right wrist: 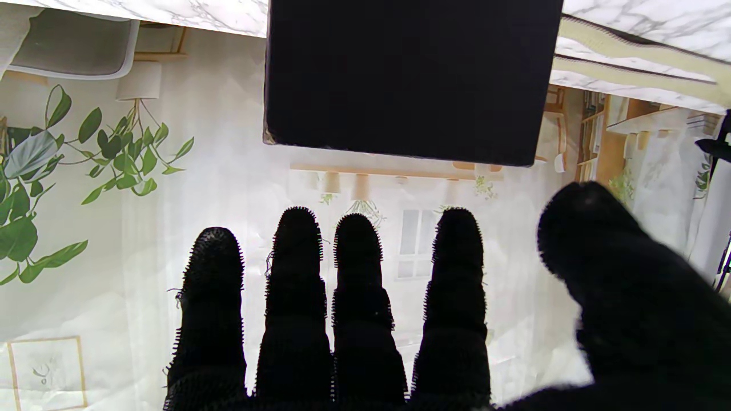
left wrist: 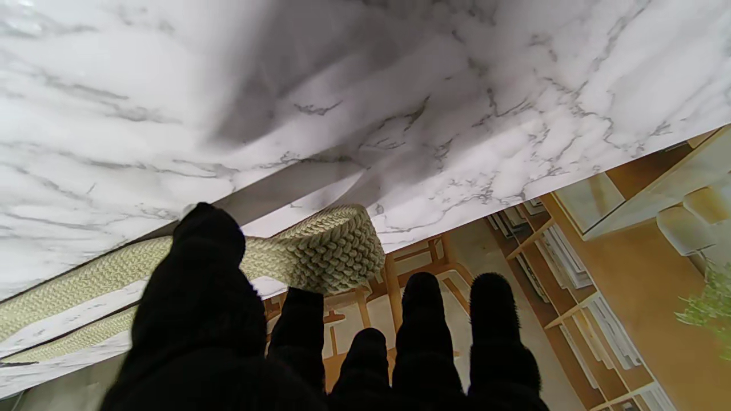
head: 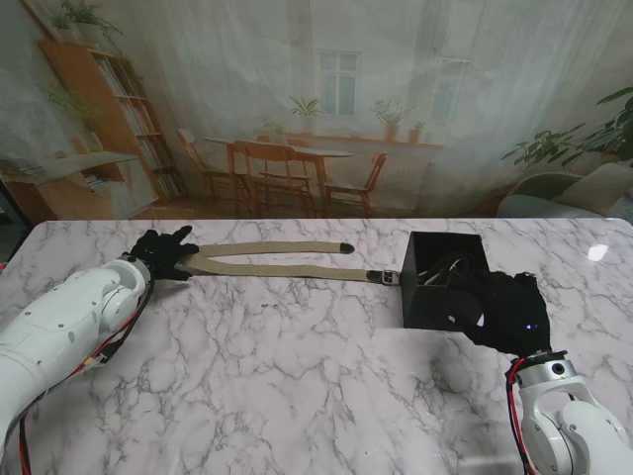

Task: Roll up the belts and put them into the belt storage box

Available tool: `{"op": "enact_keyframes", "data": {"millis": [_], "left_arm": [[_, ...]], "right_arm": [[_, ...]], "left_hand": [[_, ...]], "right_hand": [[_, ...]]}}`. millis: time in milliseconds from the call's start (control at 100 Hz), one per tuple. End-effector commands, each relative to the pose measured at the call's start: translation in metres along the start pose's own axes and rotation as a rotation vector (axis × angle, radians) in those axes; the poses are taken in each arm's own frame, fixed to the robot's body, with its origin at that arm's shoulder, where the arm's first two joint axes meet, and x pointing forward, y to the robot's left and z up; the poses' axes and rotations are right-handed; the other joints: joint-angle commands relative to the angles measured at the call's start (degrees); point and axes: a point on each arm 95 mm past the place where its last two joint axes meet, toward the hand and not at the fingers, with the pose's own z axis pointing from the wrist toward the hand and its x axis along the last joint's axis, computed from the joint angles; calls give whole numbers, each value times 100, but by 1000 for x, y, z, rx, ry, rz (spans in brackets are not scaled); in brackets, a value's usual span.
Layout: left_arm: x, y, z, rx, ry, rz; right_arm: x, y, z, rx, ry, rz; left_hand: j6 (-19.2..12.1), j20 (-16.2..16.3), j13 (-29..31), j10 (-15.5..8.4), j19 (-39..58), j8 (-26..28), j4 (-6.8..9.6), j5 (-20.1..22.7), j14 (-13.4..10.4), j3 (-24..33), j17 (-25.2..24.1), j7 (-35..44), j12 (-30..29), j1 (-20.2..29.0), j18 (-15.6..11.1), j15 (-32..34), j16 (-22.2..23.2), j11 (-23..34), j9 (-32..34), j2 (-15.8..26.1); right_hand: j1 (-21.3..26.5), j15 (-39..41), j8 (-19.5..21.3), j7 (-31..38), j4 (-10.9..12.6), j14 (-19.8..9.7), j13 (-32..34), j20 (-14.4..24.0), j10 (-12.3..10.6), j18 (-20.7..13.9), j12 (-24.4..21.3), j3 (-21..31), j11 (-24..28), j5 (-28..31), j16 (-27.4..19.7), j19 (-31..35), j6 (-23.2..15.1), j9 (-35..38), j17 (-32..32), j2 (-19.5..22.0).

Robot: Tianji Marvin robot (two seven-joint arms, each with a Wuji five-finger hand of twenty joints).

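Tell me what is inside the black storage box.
From the stand view, the black storage box holds dark, coiled shapes with pale glints, probably belts already stowed; I cannot tell how many. The right hand covers its near right corner. The beige belt lies outside.

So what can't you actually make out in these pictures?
- Box contents: stand view, too dark; right wrist view shows only its outer wall.
- Whether the left hand will grip the belt: its fingers are still closing.
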Motion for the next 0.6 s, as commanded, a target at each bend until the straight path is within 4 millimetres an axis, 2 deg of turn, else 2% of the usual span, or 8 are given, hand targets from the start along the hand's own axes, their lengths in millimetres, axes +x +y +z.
{"op": "enact_keyframes", "data": {"millis": [0,170,240,290,430,550,590], "left_arm": [[4,-2,3,-13,-1,-12],[7,0,3,-25,4,-7],[7,2,1,-26,9,-2],[8,3,-2,-28,12,1],[7,9,-10,-33,27,17],[5,14,-15,-41,26,16],[4,16,-16,-45,23,11]], "right_arm": [[1,0,-2,1,-6,2],[1,0,-2,1,-7,4],[1,0,-2,1,-7,5],[1,0,-3,2,-8,6],[0,0,-4,0,-13,6],[0,0,-4,-3,-16,10],[0,0,-4,-3,-17,11]], "left_hand": [[-43,117,73,-17,179,318,-7,59,-47,94,-27,336,55,273,22,0,18,70,28,156],[-188,125,117,-1,278,1670,17,-10,7,143,-8,1725,280,524,15,86,95,358,138,113],[-279,140,158,10,334,2444,10,2,21,239,15,2321,514,671,17,127,136,659,244,-134],[-302,154,190,24,370,2697,4,43,28,274,33,2582,637,732,15,151,156,823,314,-249],[-327,244,514,105,604,2941,4,226,85,346,197,3335,988,1017,30,350,333,1181,951,-477],[-227,410,986,335,1021,3036,12,433,392,417,402,3806,1381,1235,125,729,740,1465,1945,-502],[-185,437,1074,366,1095,3038,17,451,432,434,453,3859,1447,1278,141,797,823,1502,2082,-504]], "right_hand": [[134,-181,127,6,120,119,-39,117,80,180,60,78,-48,136,115,-107,155,-6,-110,28],[138,-183,143,7,121,134,-50,125,91,185,68,77,-40,164,114,-111,162,6,-111,38],[141,-182,151,13,121,133,-50,128,95,189,69,73,-44,184,115,-111,163,-2,-110,44],[145,-183,155,13,122,140,-53,130,101,191,70,73,-44,190,114,-114,171,1,-114,48],[146,-180,169,14,122,144,-51,135,102,183,74,67,-43,210,116,-115,174,6,-112,62],[157,-180,180,13,123,146,-53,139,101,188,79,66,-39,219,116,-119,184,20,-116,66],[157,-179,182,12,123,152,-51,139,97,191,81,65,-37,222,116,-122,192,25,-121,72]]}}
